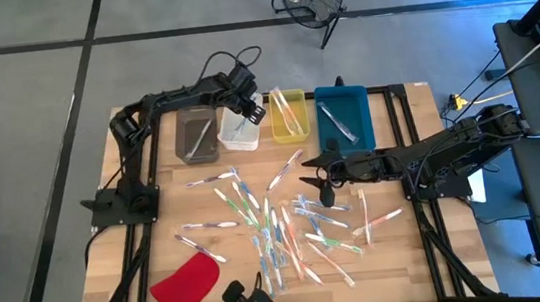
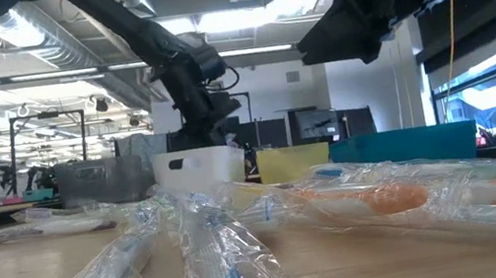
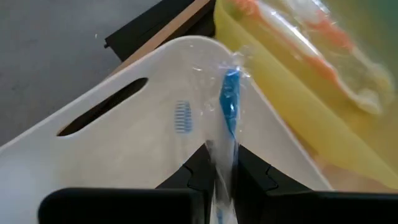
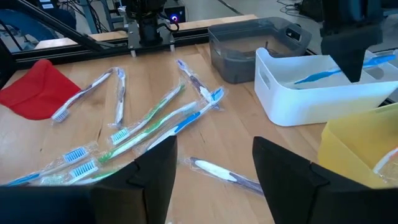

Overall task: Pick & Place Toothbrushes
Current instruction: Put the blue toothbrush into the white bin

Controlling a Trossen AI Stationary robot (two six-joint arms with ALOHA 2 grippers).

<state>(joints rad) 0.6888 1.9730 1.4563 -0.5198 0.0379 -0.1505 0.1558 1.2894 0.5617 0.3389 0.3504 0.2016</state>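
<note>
Four bins (image 1: 196,134), dozens of wrapped toothbrushes (image 1: 267,222), one red cloth (image 1: 186,285)

Blue toothbrush (image 3: 229,109); white bin (image 3: 124,143)

Showing pale matt wood grain on the table (image 4: 81,134); gleaming in crinkly clear plastic wrap, the toothbrushes (image 4: 149,118); looking smooth glossy plastic, the white bin (image 4: 323,93); lying soft, matt, the red cloth (image 4: 34,90).
</note>
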